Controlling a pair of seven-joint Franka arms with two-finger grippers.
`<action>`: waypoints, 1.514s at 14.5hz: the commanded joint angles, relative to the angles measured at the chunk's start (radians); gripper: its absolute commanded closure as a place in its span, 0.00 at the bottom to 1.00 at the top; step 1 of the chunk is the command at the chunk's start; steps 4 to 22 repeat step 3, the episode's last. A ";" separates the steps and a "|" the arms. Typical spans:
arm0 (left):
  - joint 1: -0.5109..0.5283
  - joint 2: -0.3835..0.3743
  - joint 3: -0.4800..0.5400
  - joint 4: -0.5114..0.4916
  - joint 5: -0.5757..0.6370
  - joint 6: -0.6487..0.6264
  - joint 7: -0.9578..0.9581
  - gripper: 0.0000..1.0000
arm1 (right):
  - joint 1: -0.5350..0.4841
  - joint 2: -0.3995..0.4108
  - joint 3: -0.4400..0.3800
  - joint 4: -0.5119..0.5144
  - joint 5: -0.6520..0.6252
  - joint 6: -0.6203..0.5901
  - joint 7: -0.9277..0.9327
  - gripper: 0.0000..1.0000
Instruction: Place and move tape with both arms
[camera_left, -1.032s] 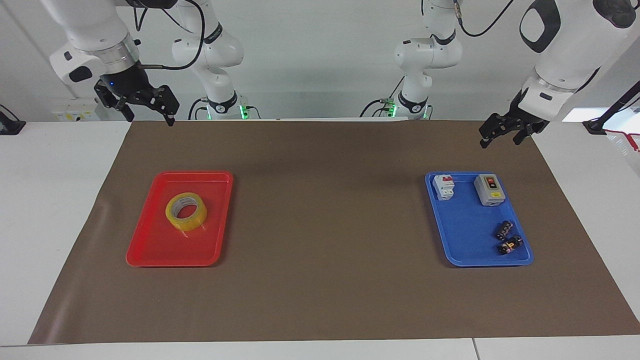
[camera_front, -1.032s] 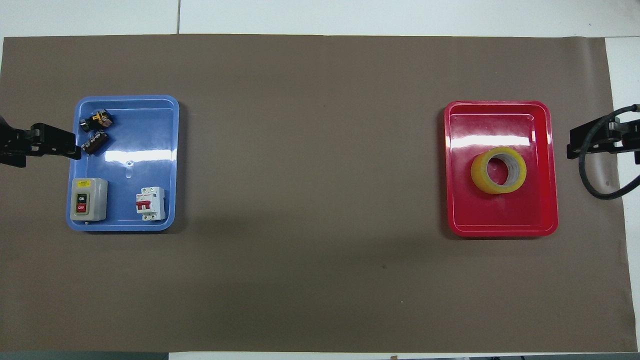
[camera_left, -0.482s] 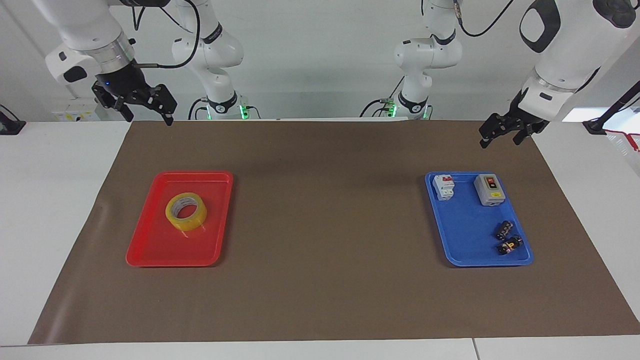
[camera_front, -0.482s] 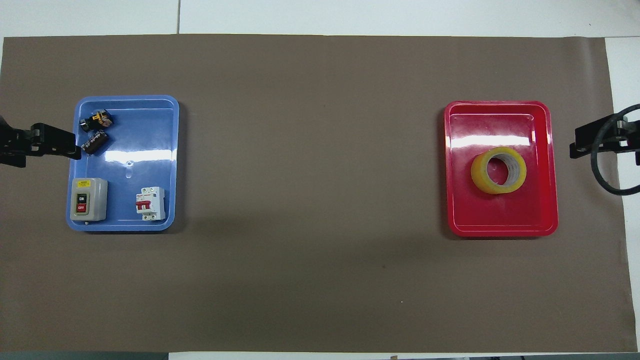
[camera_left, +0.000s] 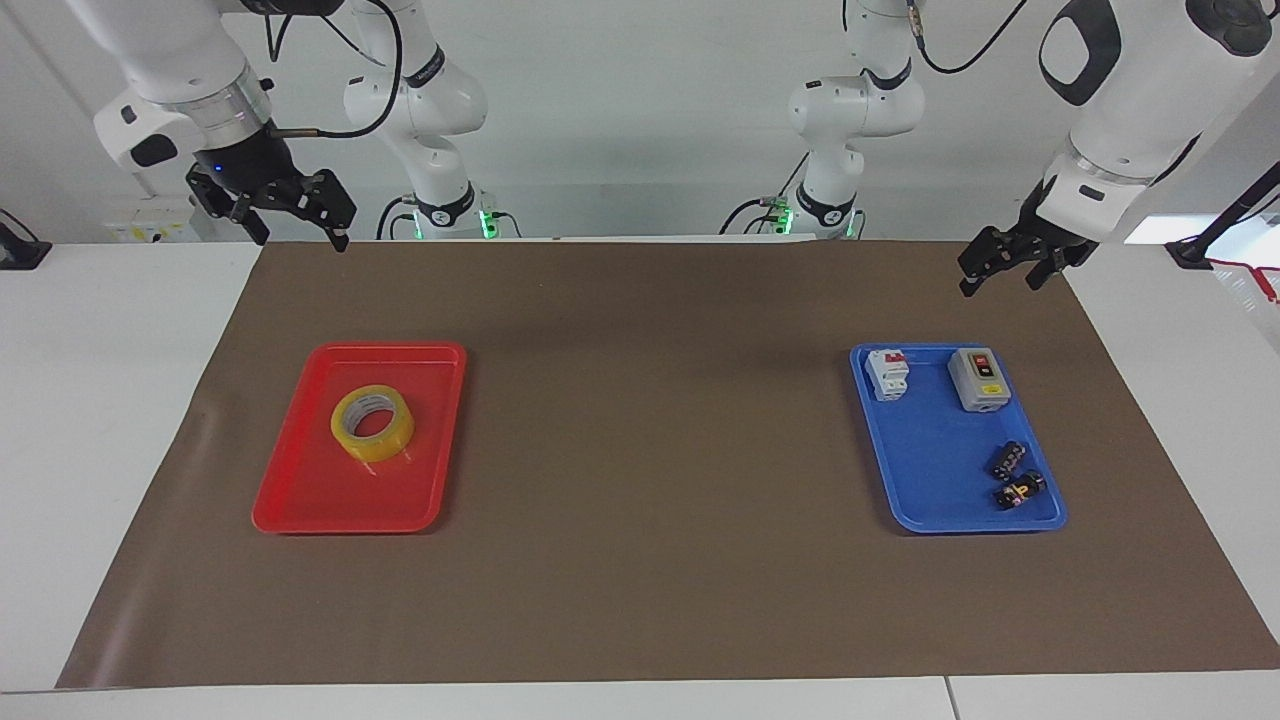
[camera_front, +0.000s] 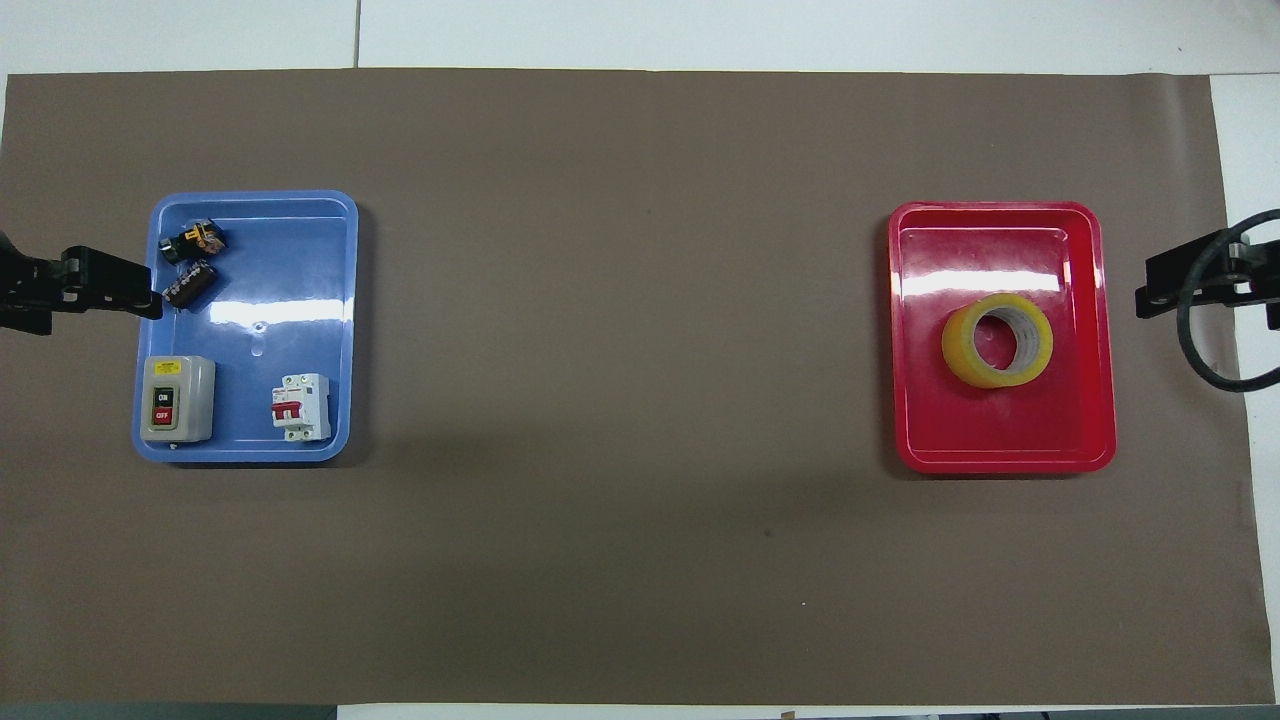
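Above the brown mat's corners, the right hand and left hand hang wide, holding nothing. One tape lies in one red tray; one blue tray carries four electrical parts on the brown mat.

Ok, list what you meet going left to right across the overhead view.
left gripper → blue tray holding switch box and circuit breaker → bare brown mat → red tray holding the tape → right gripper.
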 joint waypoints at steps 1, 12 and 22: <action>0.015 -0.028 -0.005 -0.027 -0.026 0.001 0.012 0.00 | -0.006 0.005 0.003 0.008 -0.016 -0.015 -0.054 0.00; 0.015 -0.028 -0.005 -0.029 -0.026 0.001 0.012 0.00 | -0.002 0.005 0.003 0.008 -0.030 -0.015 -0.056 0.00; 0.015 -0.028 -0.005 -0.029 -0.026 0.001 0.012 0.00 | -0.002 0.005 0.003 0.008 -0.030 -0.015 -0.056 0.00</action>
